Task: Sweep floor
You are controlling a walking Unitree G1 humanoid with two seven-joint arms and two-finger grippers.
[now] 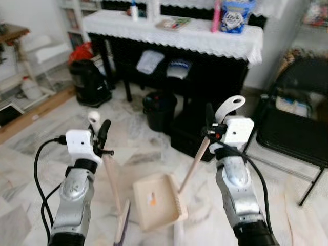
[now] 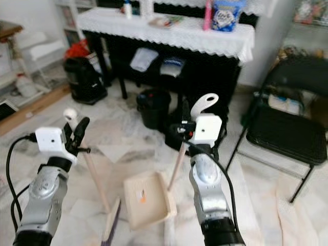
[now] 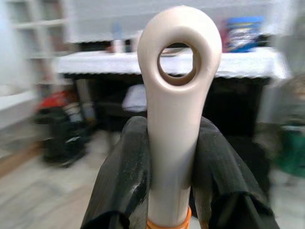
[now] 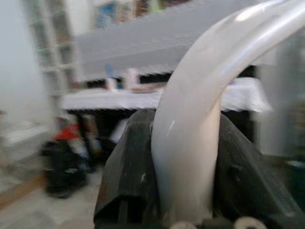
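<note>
Ahead of you the floor [image 1: 51,148] is pale marble, with a black table [image 1: 174,36] under a white cloth and a black chair [image 1: 297,118] off to your right. Down between your arms sits the dustpan [image 1: 156,202], flat on the floor, with a bit of orange in it. Your right gripper [image 1: 211,130] is closed tight on the dustpan handle [image 1: 197,161]. Your left gripper [image 1: 100,136] is closed tight on the broom [image 1: 114,187], whose brush end rests just beside the pan. To sweep well, keep the pan still and its lip down. Pull the brush toward it with short, soft strokes so dirt goes in.
</note>
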